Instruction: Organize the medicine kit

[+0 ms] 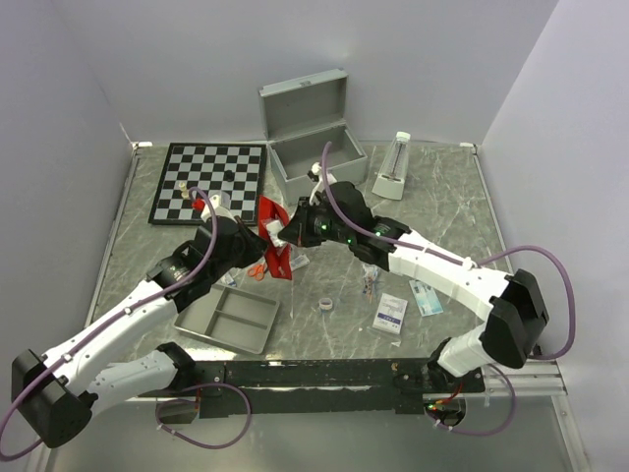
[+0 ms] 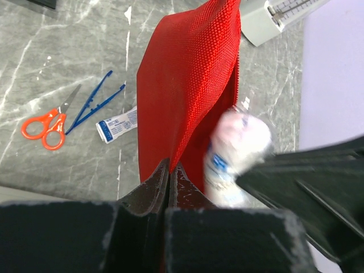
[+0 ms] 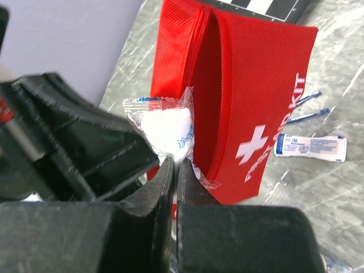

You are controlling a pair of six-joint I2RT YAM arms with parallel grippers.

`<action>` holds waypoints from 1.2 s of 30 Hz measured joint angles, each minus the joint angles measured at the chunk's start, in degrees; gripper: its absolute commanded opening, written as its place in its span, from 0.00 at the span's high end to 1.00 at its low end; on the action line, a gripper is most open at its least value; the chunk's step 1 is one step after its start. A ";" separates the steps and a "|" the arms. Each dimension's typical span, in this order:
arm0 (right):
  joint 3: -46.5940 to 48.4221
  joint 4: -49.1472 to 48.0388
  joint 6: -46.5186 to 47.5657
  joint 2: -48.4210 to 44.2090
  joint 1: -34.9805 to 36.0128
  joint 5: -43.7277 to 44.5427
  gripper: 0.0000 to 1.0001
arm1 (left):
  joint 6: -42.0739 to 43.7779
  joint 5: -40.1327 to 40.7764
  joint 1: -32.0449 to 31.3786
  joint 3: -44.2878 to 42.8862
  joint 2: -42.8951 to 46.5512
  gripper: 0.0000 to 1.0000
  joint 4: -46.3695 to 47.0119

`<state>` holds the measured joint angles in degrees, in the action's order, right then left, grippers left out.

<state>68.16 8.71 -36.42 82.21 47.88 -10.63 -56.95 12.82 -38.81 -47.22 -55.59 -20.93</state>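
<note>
The silver medicine kit (image 1: pixel 314 138) stands open at the back of the table, lid up. My left gripper (image 1: pixel 261 241) is shut on the edge of the red first-aid pouch (image 1: pixel 276 242) and holds it up off the table; its shut jaws pinch the fabric in the left wrist view (image 2: pixel 169 170). The pouch (image 3: pixel 256 102) gapes open along its top. My right gripper (image 3: pixel 175 162) is shut on a white gauze packet (image 3: pixel 165 128) in clear wrap, right at the pouch's mouth. The packet shows blurred beside the pouch (image 2: pixel 239 148).
A chessboard (image 1: pixel 209 182) lies back left and a grey three-compartment tray (image 1: pixel 228 318) front left. Orange scissors (image 2: pixel 48 125), blue tweezers (image 2: pixel 94 102) and a small sachet (image 2: pixel 116 124) lie under the pouch. A tape roll (image 1: pixel 326 306), small boxes (image 1: pixel 390 315) and a clear bottle (image 1: pixel 393 167) sit to the right.
</note>
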 measured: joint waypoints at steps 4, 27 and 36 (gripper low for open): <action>1.09 0.98 -0.24 1.62 0.00 1.22 1.00 | -0.70 0.07 -0.70 0.00 0.00 0.99 0.20; 9.92 12.44 0.79 10.86 0.26 6.47 1.00 | -0.74 1.86 -3.13 1.79 0.39 0.99 1.25; 12.85 15.23 2.71 12.76 1.27 6.23 1.00 | 1.97 0.98 -3.17 6.23 3.32 0.99 4.90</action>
<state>81.01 23.94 -33.71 94.98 49.15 -4.40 -54.98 13.80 -41.98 -40.99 -52.27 -16.03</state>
